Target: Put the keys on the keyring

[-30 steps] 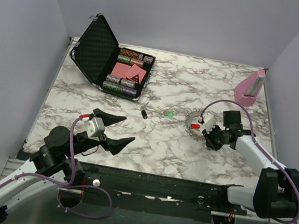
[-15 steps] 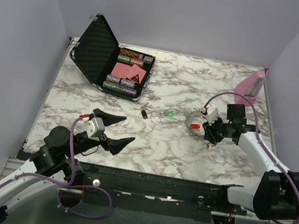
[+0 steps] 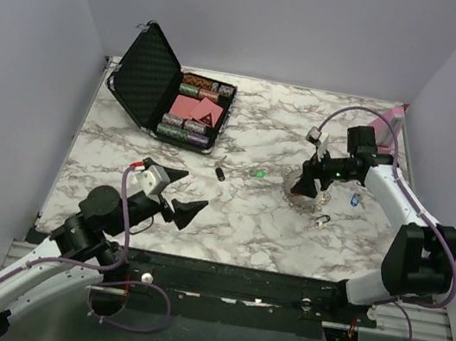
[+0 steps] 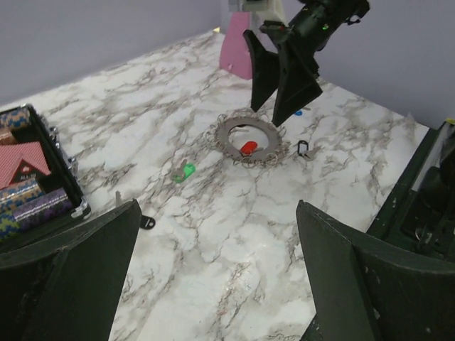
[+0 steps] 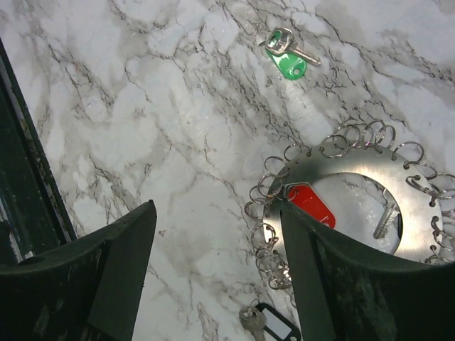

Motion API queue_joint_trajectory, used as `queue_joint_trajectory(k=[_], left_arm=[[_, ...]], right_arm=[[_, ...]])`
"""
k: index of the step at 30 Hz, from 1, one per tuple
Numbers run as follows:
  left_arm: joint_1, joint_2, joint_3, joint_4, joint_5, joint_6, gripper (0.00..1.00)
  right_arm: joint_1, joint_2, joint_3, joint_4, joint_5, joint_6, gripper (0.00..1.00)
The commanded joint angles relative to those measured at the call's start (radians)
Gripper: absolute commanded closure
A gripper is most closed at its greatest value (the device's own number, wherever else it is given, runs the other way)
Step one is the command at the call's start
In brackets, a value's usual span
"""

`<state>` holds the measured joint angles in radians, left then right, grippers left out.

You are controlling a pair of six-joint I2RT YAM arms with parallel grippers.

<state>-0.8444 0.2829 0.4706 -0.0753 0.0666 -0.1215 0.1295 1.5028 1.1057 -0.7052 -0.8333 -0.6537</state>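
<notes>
White marble-veined table (image 3: 246,217), grey walls behind. Flat silvery metal keyring (image 5: 316,169) fringed with small loops lying right of centre, red-headed key (image 5: 311,204) slanting across its hole. Just above, right fingers (image 5: 106,277) spread, empty; left fingers (image 4: 71,277) wide, empty too. Probably next: pinch the loose green-headed key (image 5: 288,64) nearby by its plastic head, across its slanting long axis, lowering slowly.

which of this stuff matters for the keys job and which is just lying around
For the job: keyring, red key, green key, blue key, black key, second black key.
Lying about: poker chip case, pink stand.
</notes>
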Motion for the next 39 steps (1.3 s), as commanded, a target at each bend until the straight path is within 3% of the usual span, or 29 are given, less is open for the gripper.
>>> queue_joint_trajectory(k=[1,7,10,16,19,21,24,26,28,31,35,39], left_arm=[[0.043,0.128,0.092,-0.145,-0.126,-0.07,0.01],[0.114,0.254,0.181,-0.25,-0.067,-0.023,0.01],[0.116,0.249,0.181,-0.264,-0.037,0.039,0.01],[0.114,0.21,0.105,-0.195,-0.036,0.08,0.01],[0.117,0.213,0.108,-0.195,-0.027,0.092,0.01],[0.119,0.21,0.108,-0.193,-0.027,0.095,0.01],[0.12,0.194,0.099,-0.189,-0.03,0.098,0.01],[0.12,0.182,0.097,-0.184,-0.031,0.103,0.01],[0.125,0.18,0.095,-0.179,-0.027,0.105,0.01],[0.125,0.179,0.096,-0.181,-0.021,0.106,0.01],[0.131,0.18,0.097,-0.179,-0.013,0.106,0.01],[0.14,0.183,0.096,-0.176,0.004,0.105,0.01]], right_arm=[[-0.004,0.016,0.02,0.021,0.014,0.09,0.21],[-0.007,0.054,0.074,0.073,0.126,0.161,0.14],[-0.008,0.076,0.092,0.049,0.105,0.096,0.03],[-0.01,-0.002,0.046,0.085,-0.025,-0.148,0.0],[-0.008,-0.007,0.013,0.124,-0.108,-0.19,0.0],[-0.007,0.064,0.063,-0.013,-0.159,-0.321,0.0],[-0.001,0.222,0.213,-0.354,-0.196,-0.678,0.0],[0.009,0.244,0.209,-0.405,-0.181,-0.799,0.01],[0.042,0.205,0.134,-0.271,-0.098,-0.793,0.0],[0.087,0.152,0.051,-0.052,0.022,-0.654,0.0],[0.091,0.195,0.108,-0.14,-0.009,-0.688,0.01],[0.122,0.214,0.082,-0.033,0.086,-0.632,0.19]])
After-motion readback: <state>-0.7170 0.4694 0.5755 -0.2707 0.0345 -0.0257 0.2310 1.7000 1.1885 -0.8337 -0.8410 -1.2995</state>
